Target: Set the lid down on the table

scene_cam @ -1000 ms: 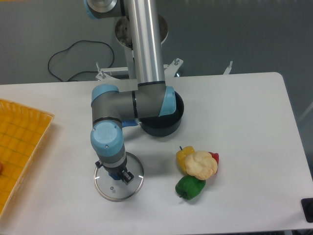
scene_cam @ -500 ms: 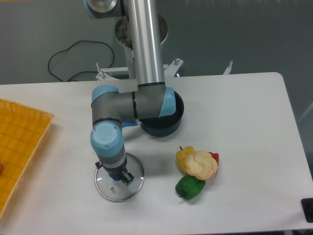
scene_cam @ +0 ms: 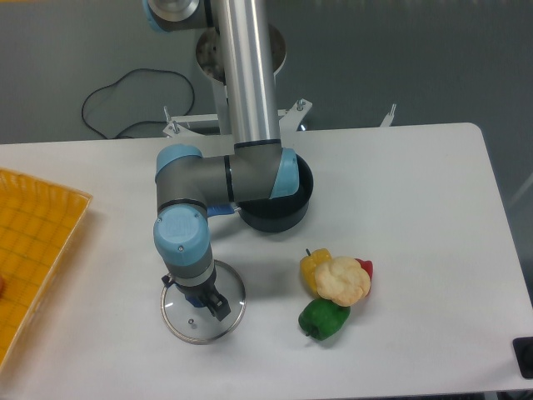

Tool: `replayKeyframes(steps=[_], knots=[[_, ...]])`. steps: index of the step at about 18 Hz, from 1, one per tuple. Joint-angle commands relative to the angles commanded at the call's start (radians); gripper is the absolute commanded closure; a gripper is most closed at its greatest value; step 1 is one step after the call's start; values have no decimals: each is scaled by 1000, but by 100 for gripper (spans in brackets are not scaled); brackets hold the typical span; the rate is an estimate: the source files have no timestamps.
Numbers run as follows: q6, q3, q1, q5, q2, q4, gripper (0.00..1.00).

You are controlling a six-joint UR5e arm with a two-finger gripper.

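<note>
My pincer (scene_cam: 202, 297) points straight down over the middle of the glass lid (scene_cam: 202, 303), which lies flat on the white table (scene_cam: 416, 208) near its front edge. My fingers show below the wrist; they do not grip the knob but stand apart. Behind my arm sits the dark blue pot (scene_cam: 279, 208). To the right of the lid, apart from it, cluster a yellow pepper (scene_cam: 314, 262), a green pepper (scene_cam: 323, 319) and a pale bread roll (scene_cam: 342, 281). The yellow gridded tray (scene_cam: 29, 250) lies at the left.
</note>
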Motion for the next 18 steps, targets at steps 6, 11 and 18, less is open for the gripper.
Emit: replayKeyframes(steps=[6,11,18], knots=[[0,-6,-11,3,48,-9,1],[3,-25,-9,3,97,-12,1],[11,-11,57,75,123,-46,0]])
